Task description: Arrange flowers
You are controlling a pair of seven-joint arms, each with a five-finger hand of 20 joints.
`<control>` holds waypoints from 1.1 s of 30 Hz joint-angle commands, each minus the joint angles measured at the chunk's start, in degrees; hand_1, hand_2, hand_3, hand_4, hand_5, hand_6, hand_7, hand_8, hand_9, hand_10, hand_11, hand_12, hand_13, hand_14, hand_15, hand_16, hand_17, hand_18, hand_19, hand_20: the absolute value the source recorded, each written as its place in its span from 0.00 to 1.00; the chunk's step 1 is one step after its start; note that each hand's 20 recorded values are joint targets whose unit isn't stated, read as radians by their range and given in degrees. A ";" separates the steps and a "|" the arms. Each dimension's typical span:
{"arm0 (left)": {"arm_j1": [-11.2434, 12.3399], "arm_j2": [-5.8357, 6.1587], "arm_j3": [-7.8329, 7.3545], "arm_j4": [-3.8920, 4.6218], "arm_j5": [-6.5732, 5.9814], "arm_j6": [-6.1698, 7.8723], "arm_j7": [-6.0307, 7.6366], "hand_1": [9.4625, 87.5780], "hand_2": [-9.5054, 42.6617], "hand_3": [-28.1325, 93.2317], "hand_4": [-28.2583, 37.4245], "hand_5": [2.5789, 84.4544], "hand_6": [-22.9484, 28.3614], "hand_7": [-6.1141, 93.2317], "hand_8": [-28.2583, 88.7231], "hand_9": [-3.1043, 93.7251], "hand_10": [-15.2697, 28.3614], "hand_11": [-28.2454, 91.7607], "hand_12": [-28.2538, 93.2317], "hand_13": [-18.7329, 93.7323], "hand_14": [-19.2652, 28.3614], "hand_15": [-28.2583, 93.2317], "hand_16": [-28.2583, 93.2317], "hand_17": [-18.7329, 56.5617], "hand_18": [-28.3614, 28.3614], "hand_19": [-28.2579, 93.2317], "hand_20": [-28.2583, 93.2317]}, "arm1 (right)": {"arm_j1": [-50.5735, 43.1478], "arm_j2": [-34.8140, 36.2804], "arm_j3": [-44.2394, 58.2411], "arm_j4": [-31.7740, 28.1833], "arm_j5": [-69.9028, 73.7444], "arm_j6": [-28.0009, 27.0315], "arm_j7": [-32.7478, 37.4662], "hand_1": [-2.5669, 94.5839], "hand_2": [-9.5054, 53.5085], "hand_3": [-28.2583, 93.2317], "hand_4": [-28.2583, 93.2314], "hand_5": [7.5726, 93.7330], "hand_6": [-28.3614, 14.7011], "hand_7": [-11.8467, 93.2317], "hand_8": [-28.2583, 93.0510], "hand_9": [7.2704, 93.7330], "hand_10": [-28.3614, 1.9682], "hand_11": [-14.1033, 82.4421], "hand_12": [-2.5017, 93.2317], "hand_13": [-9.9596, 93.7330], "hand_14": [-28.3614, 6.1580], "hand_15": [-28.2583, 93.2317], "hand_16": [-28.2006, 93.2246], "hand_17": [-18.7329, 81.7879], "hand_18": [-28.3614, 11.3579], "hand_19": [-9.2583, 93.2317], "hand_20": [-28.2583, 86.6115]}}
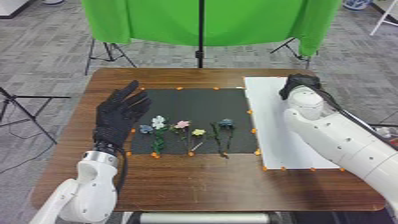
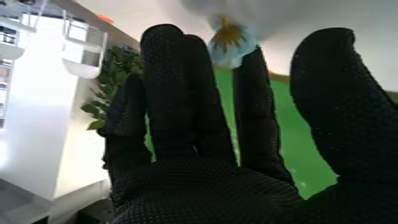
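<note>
In the head view my left hand (image 1: pixel 122 114) is open at the left edge of the black mat (image 1: pixel 191 102). On the mat lie a blue flower (image 1: pixel 146 129), a white flower (image 1: pixel 159 122), a pink flower (image 1: pixel 182 124), a yellow flower (image 1: pixel 198 132) and another blue flower (image 1: pixel 226 123), stems toward the near edge. My right hand (image 1: pixel 300 83) is over the far right part of the white board (image 1: pixel 275 120). In the right wrist view the right hand (image 2: pixel 204 185) has straight fingers and its thumb apart. A pale blue bloom (image 2: pixel 233 42) shows between the fingers near their tips.
Small orange pieces (image 1: pixel 253 131) line the mat and board. The brown table (image 1: pixel 195 187) extends toward the robot. Beyond it stand a green cloth (image 1: pixel 160 22) and thin black stands (image 1: pixel 200 52). Green leaves (image 2: pixel 114 80) show beside the fingers in the right wrist view.
</note>
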 commanded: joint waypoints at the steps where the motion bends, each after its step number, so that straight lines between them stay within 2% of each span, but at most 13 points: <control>1: 0.93 0.21 0.05 0.03 -0.55 0.22 0.28 0.14 0.39 0.88 0.00 0.42 0.64 0.18 0.16 0.38 0.82 0.45 0.32 0.38 0.97 0.65 0.15 0.12 0.94 0.69 0.32 | -2.35 0.36 1.31 0.66 -1.31 0.59 0.88 0.44 0.00 0.89 0.00 0.67 0.78 0.31 0.13 0.70 0.58 0.38 0.18 0.69 0.61 0.75 0.32 0.40 0.17 0.92 0.67; 4: 1.22 -0.10 -0.06 -0.11 -0.30 0.02 -0.08 0.14 0.39 0.88 0.00 0.42 0.64 0.18 0.16 0.38 0.82 0.45 0.31 0.38 0.97 0.65 0.15 0.12 0.94 0.69 0.32 | -3.61 0.62 1.72 0.11 -1.69 1.68 0.14 0.54 0.00 0.83 0.00 0.78 0.75 0.34 0.20 0.87 0.72 0.29 0.32 0.78 0.74 0.70 0.41 0.46 0.20 0.96 0.65; 6: 1.54 -0.23 -0.14 -0.26 -0.30 0.10 -0.04 0.14 0.39 0.88 0.00 0.42 0.64 0.18 0.16 0.38 0.82 0.45 0.31 0.38 0.97 0.65 0.15 0.12 0.94 0.69 0.32 | -4.58 1.44 1.82 -0.80 -2.64 3.12 -1.65 0.60 0.00 0.81 0.00 0.86 0.74 0.36 0.22 0.98 0.77 0.28 0.39 0.86 0.80 0.69 0.44 0.53 0.21 1.00 0.67; 12: 2.81 0.21 -0.43 -0.97 -0.58 0.49 1.06 0.14 0.39 0.88 0.00 0.42 0.64 0.18 0.16 0.38 0.83 0.45 0.31 0.38 0.97 0.64 0.15 0.12 0.94 0.69 0.32 | -3.40 6.72 -2.53 -7.54 0.00 14.44 -2.24 0.61 0.00 0.82 0.00 0.90 0.72 0.34 0.24 1.00 0.79 0.30 0.38 0.89 0.80 0.69 0.44 0.55 0.19 1.00 0.70; 16: 3.70 -0.41 -1.12 -1.23 -0.17 0.15 0.82 0.14 0.39 0.88 0.00 0.42 0.64 0.18 0.16 0.38 0.82 0.45 0.32 0.38 0.97 0.65 0.15 0.12 0.94 0.69 0.32 | -5.63 10.58 -2.00 -15.87 1.09 22.32 -1.33 0.61 0.00 0.83 0.00 0.91 0.71 0.33 0.24 1.00 0.78 0.31 0.38 0.89 0.80 0.69 0.45 0.56 0.18 1.00 0.70; 17: 3.82 -0.83 -1.55 -1.23 0.18 -0.14 0.33 0.14 0.39 0.88 0.00 0.42 0.64 0.18 0.16 0.38 0.82 0.45 0.32 0.38 0.97 0.64 0.15 0.12 0.94 0.69 0.32 | -7.27 11.41 -0.62 -18.53 0.69 22.87 -1.25 0.61 0.00 0.83 0.00 0.91 0.71 0.33 0.24 1.00 0.77 0.31 0.38 0.89 0.80 0.69 0.45 0.56 0.18 1.00 0.70; 19: 4.21 -1.17 -1.86 -1.31 0.43 -0.29 0.21 0.14 0.39 0.88 0.00 0.42 0.64 0.18 0.16 0.38 0.82 0.45 0.32 0.38 0.97 0.65 0.15 0.12 0.94 0.69 0.32 | -11.47 12.72 2.77 -23.57 -0.64 23.75 -2.29 0.60 0.00 0.84 0.00 0.91 0.71 0.33 0.24 1.00 0.77 0.31 0.38 0.89 0.79 0.69 0.45 0.56 0.18 1.00 0.70; 21: 4.35 -1.66 -2.40 -1.23 0.69 -0.81 -0.28 0.14 0.39 0.88 0.00 0.42 0.64 0.18 0.16 0.38 0.83 0.45 0.32 0.38 0.97 0.65 0.15 0.12 0.94 0.69 0.32 | -15.97 13.34 6.39 -28.10 -3.43 21.83 -4.24 0.60 0.00 0.84 0.00 0.91 0.70 0.33 0.25 1.00 0.76 0.32 0.38 0.89 0.79 0.69 0.45 0.56 0.18 1.00 0.70; 23: 3.65 -1.45 -2.34 -0.83 0.65 -1.21 0.15 0.14 0.39 0.88 0.00 0.43 0.64 0.18 0.16 0.38 0.82 0.45 0.32 0.38 0.97 0.65 0.15 0.11 0.94 0.69 0.32 | -19.00 14.16 7.63 -31.87 -6.00 22.07 -5.26 0.60 0.00 0.84 0.00 0.91 0.70 0.32 0.25 1.00 0.76 0.31 0.38 0.89 0.78 0.69 0.45 0.56 0.18 1.00 0.71; 26: 3.84 -1.99 -2.72 -0.82 1.12 -1.61 -0.28 0.14 0.39 0.88 0.00 0.43 0.64 0.18 0.16 0.38 0.83 0.45 0.32 0.38 0.97 0.65 0.15 0.11 0.94 0.69 0.32 | -26.18 12.84 12.70 -37.08 -4.72 19.80 -6.00 0.60 0.00 0.84 0.00 0.91 0.70 0.32 0.25 1.00 0.75 0.31 0.38 0.89 0.77 0.70 0.45 0.55 0.17 1.00 0.71; 29: 4.07 -2.51 -2.95 -0.83 1.41 -1.87 -0.67 0.14 0.39 0.88 0.00 0.43 0.64 0.18 0.16 0.38 0.83 0.45 0.32 0.38 0.97 0.65 0.15 0.11 0.94 0.69 0.32 | -31.23 11.40 14.92 -40.05 -4.32 18.10 -6.98 0.60 0.00 0.84 0.00 0.91 0.70 0.32 0.25 1.00 0.75 0.32 0.38 0.89 0.75 0.70 0.45 0.54 0.17 1.00 0.70; 30: 4.03 -2.27 -2.79 -0.85 1.26 -1.65 -0.48 0.14 0.39 0.88 0.00 0.43 0.64 0.18 0.16 0.38 0.83 0.45 0.32 0.38 0.97 0.65 0.15 0.12 0.94 0.69 0.32 | -32.03 10.99 14.67 -40.41 -5.17 17.94 -7.47 0.60 0.00 0.84 0.00 0.90 0.70 0.32 0.25 1.00 0.74 0.32 0.38 0.88 0.75 0.71 0.45 0.54 0.17 1.00 0.70; 33: 4.60 -2.84 -3.04 -1.05 1.49 -1.73 -1.03 0.14 0.39 0.88 0.00 0.42 0.64 0.18 0.16 0.38 0.83 0.45 0.32 0.38 0.97 0.65 0.15 0.12 0.94 0.69 0.32 | -32.27 9.96 11.83 -40.13 -8.64 17.29 -7.89 0.60 0.00 0.84 0.00 0.89 0.70 0.32 0.26 1.00 0.73 0.32 0.39 0.87 0.73 0.73 0.44 0.53 0.17 1.00 0.70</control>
